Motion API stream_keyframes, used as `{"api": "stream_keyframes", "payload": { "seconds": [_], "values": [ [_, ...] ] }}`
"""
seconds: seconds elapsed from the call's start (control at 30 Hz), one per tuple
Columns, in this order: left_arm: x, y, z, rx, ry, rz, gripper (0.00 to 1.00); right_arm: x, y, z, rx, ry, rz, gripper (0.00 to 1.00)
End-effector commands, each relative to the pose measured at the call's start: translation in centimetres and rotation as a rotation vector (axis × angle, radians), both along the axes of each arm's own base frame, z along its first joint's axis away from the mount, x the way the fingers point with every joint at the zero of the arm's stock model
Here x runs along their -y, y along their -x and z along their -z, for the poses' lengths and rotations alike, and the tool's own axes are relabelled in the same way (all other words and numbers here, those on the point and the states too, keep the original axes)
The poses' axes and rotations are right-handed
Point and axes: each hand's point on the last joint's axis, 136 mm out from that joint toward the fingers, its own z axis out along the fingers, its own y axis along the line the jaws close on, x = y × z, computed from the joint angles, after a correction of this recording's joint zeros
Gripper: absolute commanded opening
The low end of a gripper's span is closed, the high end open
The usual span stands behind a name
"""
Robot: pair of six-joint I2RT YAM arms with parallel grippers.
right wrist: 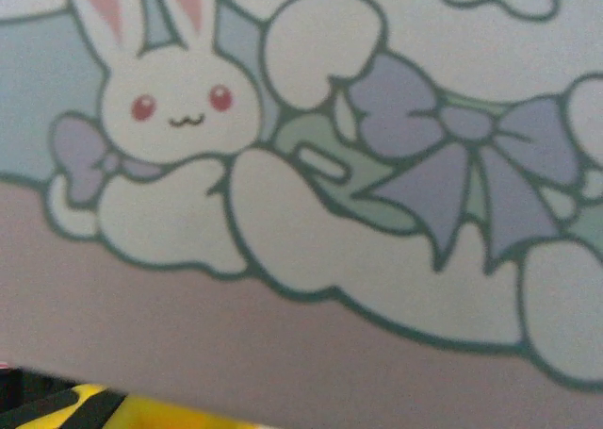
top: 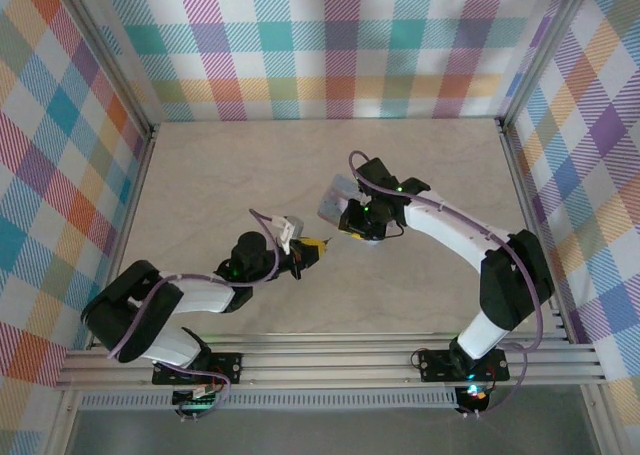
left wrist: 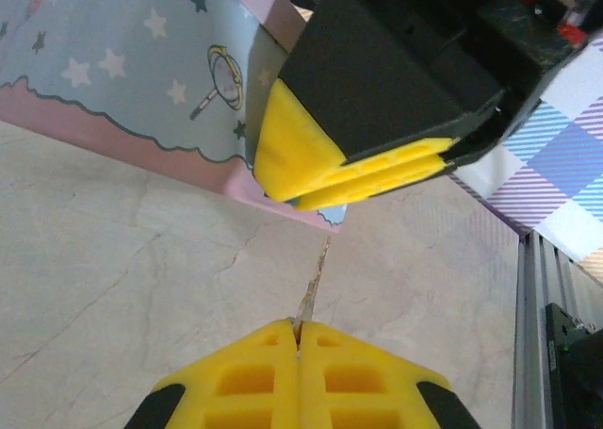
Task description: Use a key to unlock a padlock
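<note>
The padlock (top: 335, 197) is a pale blue-grey block held up off the table, with my right gripper (top: 352, 218) shut on its near corner. In the left wrist view its starry blue face and pink band (left wrist: 122, 61) fill the upper left, and the right gripper's yellow pads (left wrist: 320, 165) clamp its lower corner. Its bunny print (right wrist: 311, 165) sits close to the right wrist camera, above a yellow finger (right wrist: 160, 416). My left gripper (left wrist: 298, 327) is shut on the key (left wrist: 314, 283), a slim sliver pointing up at the padlock's lower edge, its tip just short of it. From above, the left gripper (top: 314, 245) sits just left of the padlock.
The beige marbled table (top: 220, 175) stretches behind and to the left of both arms. Plaid walls (top: 340, 35) enclose the back and sides. An aluminium rail (left wrist: 546, 335) runs along the right edge in the left wrist view, and a frame rail (top: 330, 363) lies at the front.
</note>
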Motion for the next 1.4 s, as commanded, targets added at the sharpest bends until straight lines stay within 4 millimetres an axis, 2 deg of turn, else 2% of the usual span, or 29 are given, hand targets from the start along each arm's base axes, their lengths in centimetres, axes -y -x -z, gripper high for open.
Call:
{"api": "stream_keyframes", "payload": {
  "seconds": [0.0, 0.2, 0.37, 0.83, 1.07, 1.37],
  "values": [
    [1.2, -0.7, -2.0, 0.054, 0.085, 0.016, 0.00, -0.5, 0.4, -1.4, 0.000, -0.060, -0.003, 0.00],
    [2.0, -1.4, -1.6, 0.026, 0.152, 0.019, 0.00, -0.7, 0.4, -1.4, -0.020, -0.082, -0.006, 0.00],
    [2.1, -1.8, -0.3, -0.015, 0.162, -0.002, 0.00, -0.8, 0.1, -1.7, -0.022, -0.102, -0.004, 0.00],
    [2.6, -1.8, -0.1, -0.044, 0.175, 0.008, 0.00, -1.0, -0.4, -1.4, -0.034, -0.114, 0.010, 0.00],
    [2.6, -1.6, 1.9, -0.091, 0.150, -0.008, 0.00, -1.1, -0.6, -1.2, -0.026, -0.122, 0.012, 0.00],
    [3.2, -1.7, 0.8, -0.077, 0.173, 0.002, 0.00, -1.1, -0.4, -0.7, -0.036, -0.122, 0.012, 0.00]
  ]
}}
